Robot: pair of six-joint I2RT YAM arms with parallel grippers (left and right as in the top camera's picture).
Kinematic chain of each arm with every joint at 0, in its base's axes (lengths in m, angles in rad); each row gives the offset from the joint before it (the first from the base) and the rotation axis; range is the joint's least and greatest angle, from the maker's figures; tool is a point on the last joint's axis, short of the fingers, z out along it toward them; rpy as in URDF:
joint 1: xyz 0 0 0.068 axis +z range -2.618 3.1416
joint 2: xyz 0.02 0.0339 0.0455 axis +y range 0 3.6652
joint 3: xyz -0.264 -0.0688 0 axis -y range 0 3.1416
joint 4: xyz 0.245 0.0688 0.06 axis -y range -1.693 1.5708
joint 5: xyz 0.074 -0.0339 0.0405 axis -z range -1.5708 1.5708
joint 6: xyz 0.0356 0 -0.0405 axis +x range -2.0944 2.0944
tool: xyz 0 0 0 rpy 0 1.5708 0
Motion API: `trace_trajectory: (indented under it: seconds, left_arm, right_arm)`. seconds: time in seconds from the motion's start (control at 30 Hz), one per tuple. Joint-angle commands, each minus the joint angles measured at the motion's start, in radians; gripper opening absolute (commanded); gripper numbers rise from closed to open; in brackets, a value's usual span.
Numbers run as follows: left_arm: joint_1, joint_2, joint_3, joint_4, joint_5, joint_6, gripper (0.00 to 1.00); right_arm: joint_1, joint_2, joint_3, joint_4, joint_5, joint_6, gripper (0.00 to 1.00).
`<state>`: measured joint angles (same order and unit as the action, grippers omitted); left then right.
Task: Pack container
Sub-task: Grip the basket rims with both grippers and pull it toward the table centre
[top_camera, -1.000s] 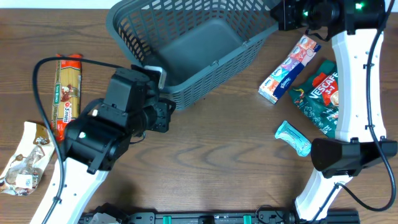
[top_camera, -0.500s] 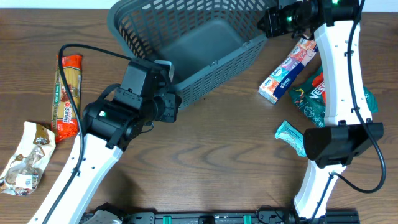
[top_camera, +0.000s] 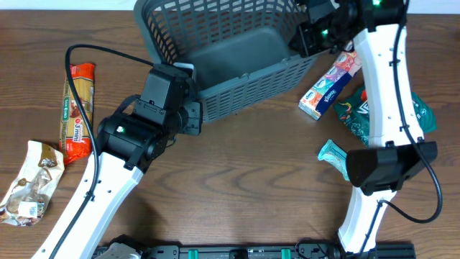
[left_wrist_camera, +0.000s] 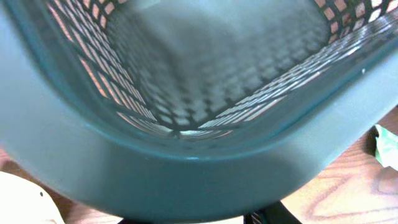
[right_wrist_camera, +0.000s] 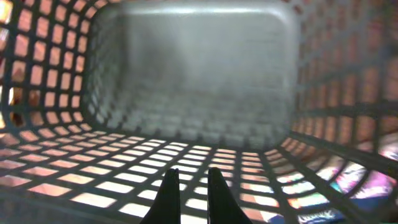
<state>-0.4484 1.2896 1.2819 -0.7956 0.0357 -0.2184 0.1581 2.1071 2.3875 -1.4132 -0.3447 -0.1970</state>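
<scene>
Near edge, left: crumpled clear packet (top_camera: 27,185) on the wooden table (top_camera: 244,191). Mid-table, right: small teal packet (top_camera: 335,159), close to the right forearm.

Mid-table, left: spaghetti packet (top_camera: 77,108) lies lengthwise. Left gripper (top_camera: 191,111) sits against the near-left corner of the container (top_camera: 251,90). Its wrist view is filled by the thick rim (left_wrist_camera: 186,180) at very close range. Fingers not visible, so opening and grip cannot be told.

Mid-table, right: green pouch (top_camera: 374,108) partly under the right arm, with a toothpaste box (top_camera: 332,78) just beside it, towards the basket.

Far centre: container skewed on the table, open side up, nothing seen inside.

Far right: right gripper (top_camera: 307,37) reaches over the container's right corner. Wrist view looks into the latticed interior (right_wrist_camera: 205,68). Right gripper (right_wrist_camera: 189,177) is closed, nothing seen between its fingers.
</scene>
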Motion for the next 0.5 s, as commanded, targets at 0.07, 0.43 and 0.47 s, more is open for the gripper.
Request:
trace_trajectory:
  seconds: [0.07, 0.43, 0.47]
  left_arm:
    - [0.022, 0.003, 0.029, 0.02, -0.03, 0.019, 0.26]
    - [0.099, 0.003, 0.029, 0.025, -0.029, 0.05, 0.26]
    - [0.106, 0.003, 0.029, 0.029, -0.03, 0.05, 0.26]
  right_arm:
    - [0.041, 0.022, 0.005, -0.021, 0.008, -0.021, 0.01]
    - [0.042, 0.021, 0.005, -0.124, 0.035, -0.021, 0.01]
    - [0.042, 0.021, 0.005, -0.132, 0.035, -0.021, 0.01]
